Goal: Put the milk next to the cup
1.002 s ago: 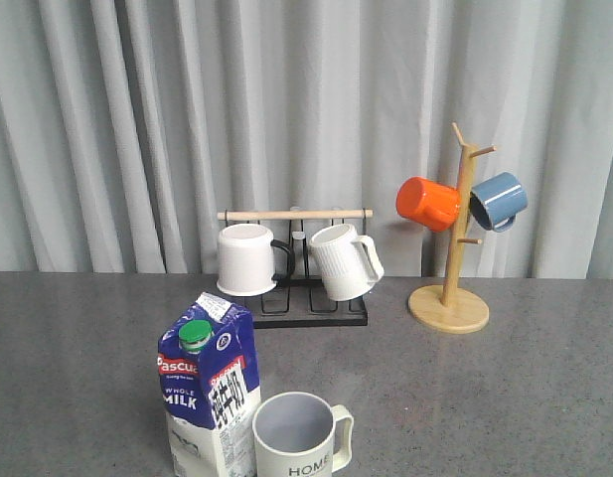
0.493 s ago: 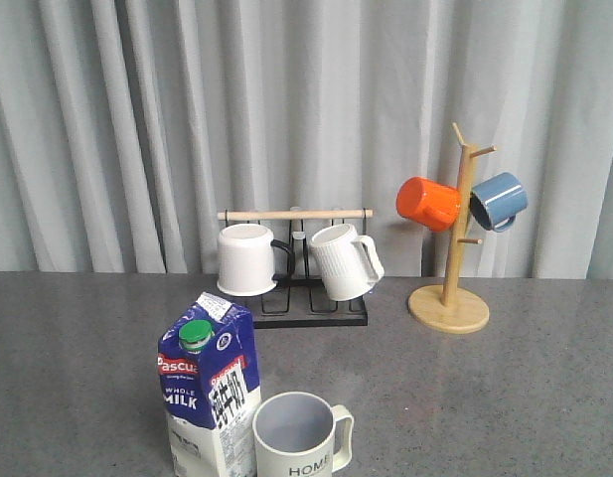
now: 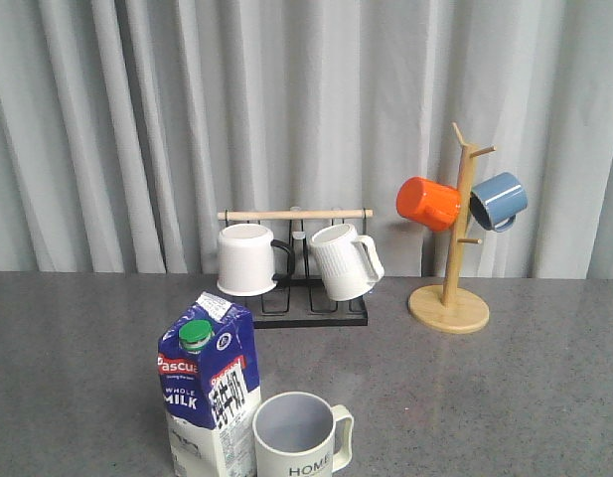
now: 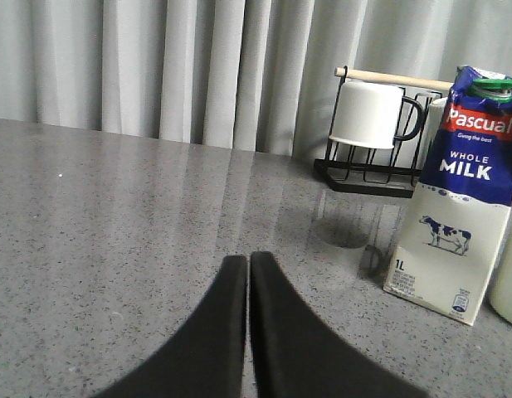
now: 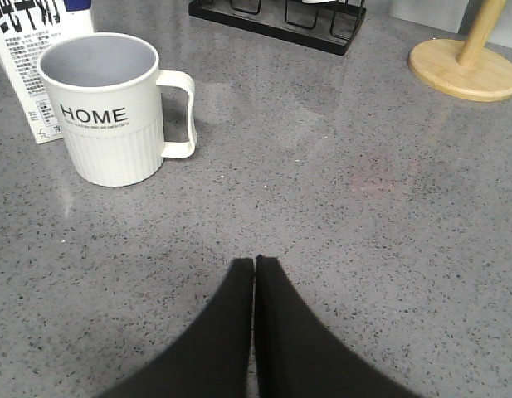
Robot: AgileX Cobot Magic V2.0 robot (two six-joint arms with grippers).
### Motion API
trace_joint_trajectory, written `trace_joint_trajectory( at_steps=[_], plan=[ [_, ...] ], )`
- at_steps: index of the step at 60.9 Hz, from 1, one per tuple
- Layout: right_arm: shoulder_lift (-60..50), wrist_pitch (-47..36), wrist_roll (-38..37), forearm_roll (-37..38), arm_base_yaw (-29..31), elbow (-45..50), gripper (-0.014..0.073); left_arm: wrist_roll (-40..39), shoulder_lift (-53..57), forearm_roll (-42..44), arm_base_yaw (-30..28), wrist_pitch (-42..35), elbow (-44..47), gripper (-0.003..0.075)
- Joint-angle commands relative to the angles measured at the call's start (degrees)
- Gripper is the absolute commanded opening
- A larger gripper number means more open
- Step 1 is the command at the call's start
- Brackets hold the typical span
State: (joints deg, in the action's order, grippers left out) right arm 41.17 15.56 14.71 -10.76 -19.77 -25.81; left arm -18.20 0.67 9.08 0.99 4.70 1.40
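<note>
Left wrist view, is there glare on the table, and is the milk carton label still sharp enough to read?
Left wrist view: pale reflections streak the grey table below the curtain; the milk carton is sharp, "WHOLE MILK" readable. Front view: even light, no strong glare.

This looks like a staged test setup, not a real kitchen: a grey speckled table (image 3: 505, 378) stands before a plain grey curtain (image 3: 137, 129), with a mug rack (image 3: 296, 263) at 12 o'clock and a wooden mug tree (image 3: 455, 248) at 2 o'clock.

R claw (image 5: 254, 269) closed, empty, over grey worktop (image 5: 363, 215). HOME cup (image 5: 110, 108) upright, just beside milk (image 5: 36, 58); wooden base (image 5: 465, 70) well apart.
</note>
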Motion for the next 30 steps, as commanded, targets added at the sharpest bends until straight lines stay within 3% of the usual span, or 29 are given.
trace_joint_trajectory(
  at_steps=[1, 30],
  plan=[
    [-0.3, -3.7, 0.1, 0.3, 0.3, -1.7, -0.0005, -0.4, 0.7, 0.0, -0.1, -4.1, 1.4, -0.0006],
    [-1.0, -4.4, 0.2, 2.6, 0.3, -1.4, -0.0005, -0.4, 0.7, 0.0, -0.1, -4.1, 1.4, -0.0006]
  ],
)
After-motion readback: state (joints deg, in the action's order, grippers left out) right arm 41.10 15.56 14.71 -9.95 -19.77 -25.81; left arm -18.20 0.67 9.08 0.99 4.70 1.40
